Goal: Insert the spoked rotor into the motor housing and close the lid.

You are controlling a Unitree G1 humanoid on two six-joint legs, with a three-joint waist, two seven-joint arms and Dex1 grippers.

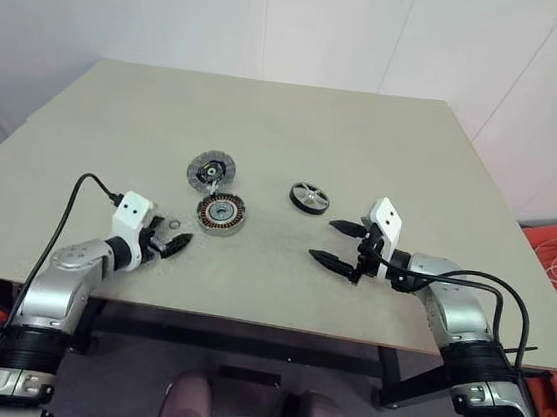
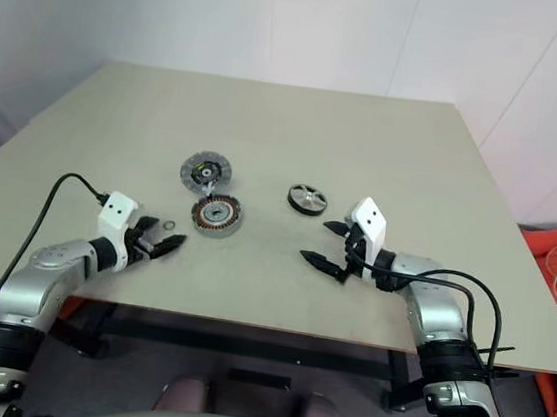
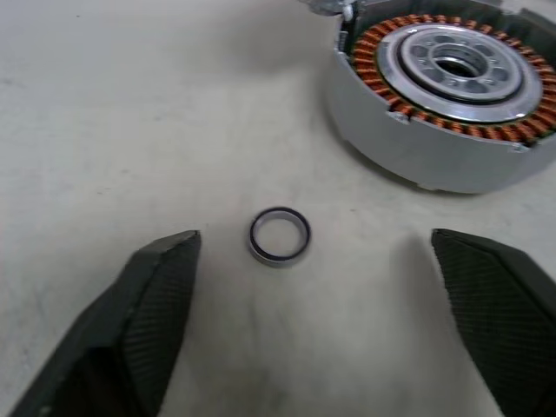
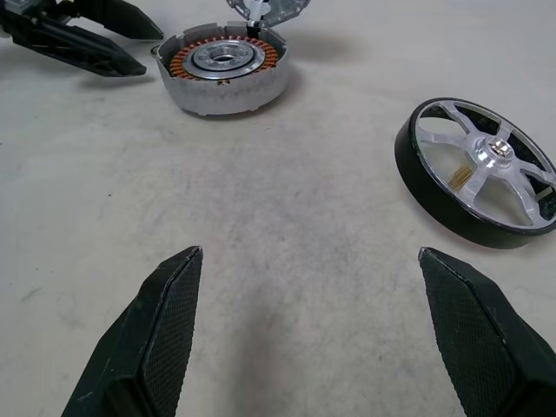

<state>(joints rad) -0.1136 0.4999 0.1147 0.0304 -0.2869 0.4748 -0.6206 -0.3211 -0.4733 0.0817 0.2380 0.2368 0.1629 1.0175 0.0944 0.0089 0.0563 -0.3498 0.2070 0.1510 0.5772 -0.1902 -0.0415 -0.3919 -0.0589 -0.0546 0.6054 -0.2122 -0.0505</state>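
Right gripper (image 1: 340, 243) open, empty, low over the table (image 1: 367, 138). Rotor (image 1: 309, 197) lies flat just beyond it and slightly toward the robot's left, nearer this hand than the other. Left gripper (image 1: 176, 242) open, empty, a small ring (image 3: 279, 234) between its fingers. Housing (image 1: 221, 214) just past it, lid (image 1: 212, 169) behind. Rotor pickup looks like the right arm's job.

One rotor (image 1: 309, 197), housing (image 1: 221, 214), lid (image 1: 209, 168), ring (image 3: 279, 234)

Beige table (image 1: 365, 158) with motor housing (image 1: 221, 215), lid (image 1: 209, 169), spoked rotor (image 1: 309, 197), small, apparently metal ring (image 3: 279, 234).
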